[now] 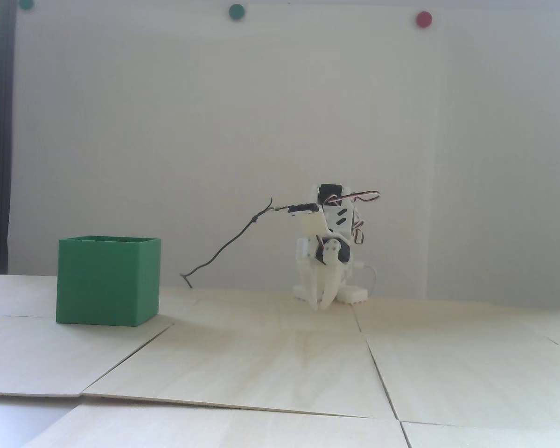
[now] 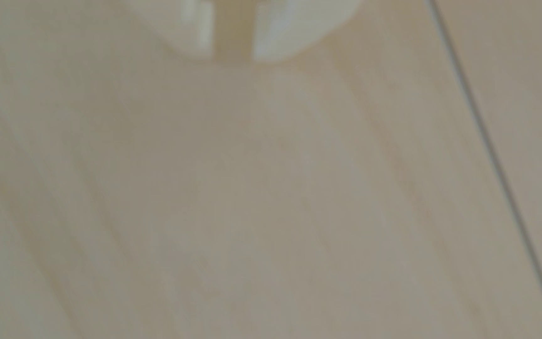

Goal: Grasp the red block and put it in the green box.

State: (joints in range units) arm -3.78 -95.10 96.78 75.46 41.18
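Note:
The green box (image 1: pixel 107 280) stands on the wooden table at the left of the fixed view, its top open; I cannot see into it. The red block shows in neither view. The white arm is folded low at the back of the table, right of the box. My gripper (image 1: pixel 323 305) points down at a slant with its tips at the table surface. In the blurred wrist view the gripper (image 2: pixel 233 55) enters from the top edge. Its two white fingertips (image 2: pixel 273 39) stand a narrow gap apart, with only bare wood between them.
A black cable (image 1: pixel 224 247) runs from the arm down to the table behind the box. Round green dots (image 1: pixel 236 11) and a red dot (image 1: pixel 423 19) are on the white wall. Seams (image 2: pixel 491 153) run between the wooden panels.

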